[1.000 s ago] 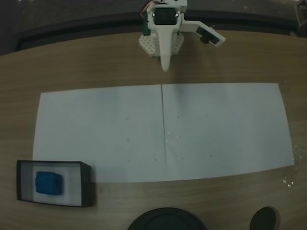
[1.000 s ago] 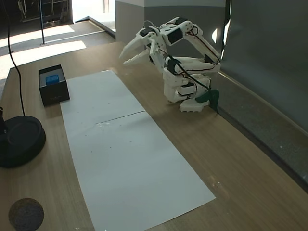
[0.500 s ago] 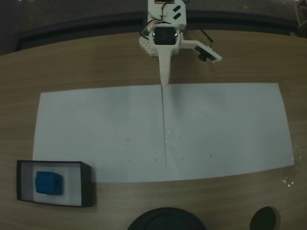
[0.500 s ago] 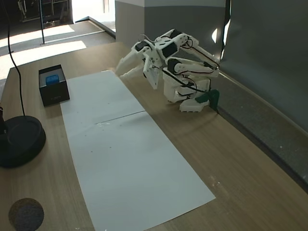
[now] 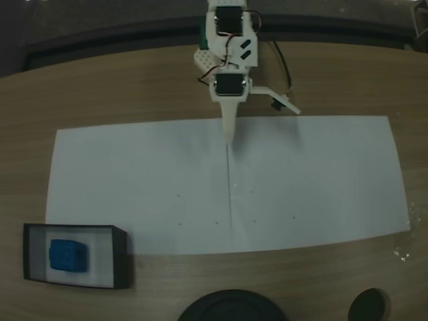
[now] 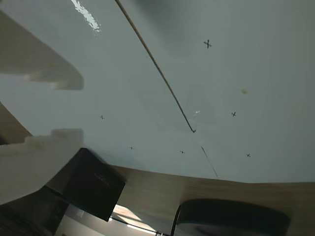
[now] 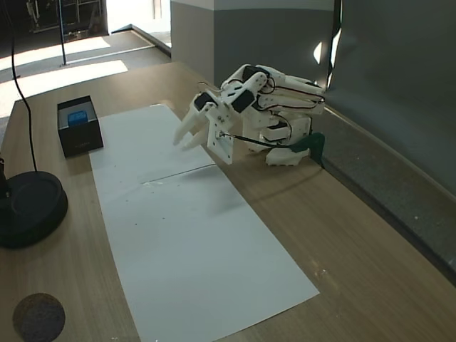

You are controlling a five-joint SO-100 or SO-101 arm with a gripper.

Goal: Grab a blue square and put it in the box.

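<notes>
The blue cube [image 5: 67, 255] already lies inside the black-walled box [image 5: 120, 257]. The gripper [image 7: 183, 140] hangs slightly open and empty above the white paper sheet [image 5: 134, 187]. Keep it low and well apart from the box.

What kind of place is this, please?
Probably a lab or workshop bench: a wooden table with marked white paper sheets, a small robot arm, and a stand's round black base.

blue square [image 5: 67, 255] inside the box [image 5: 120, 257] (black-walled, pale floor)
</notes>
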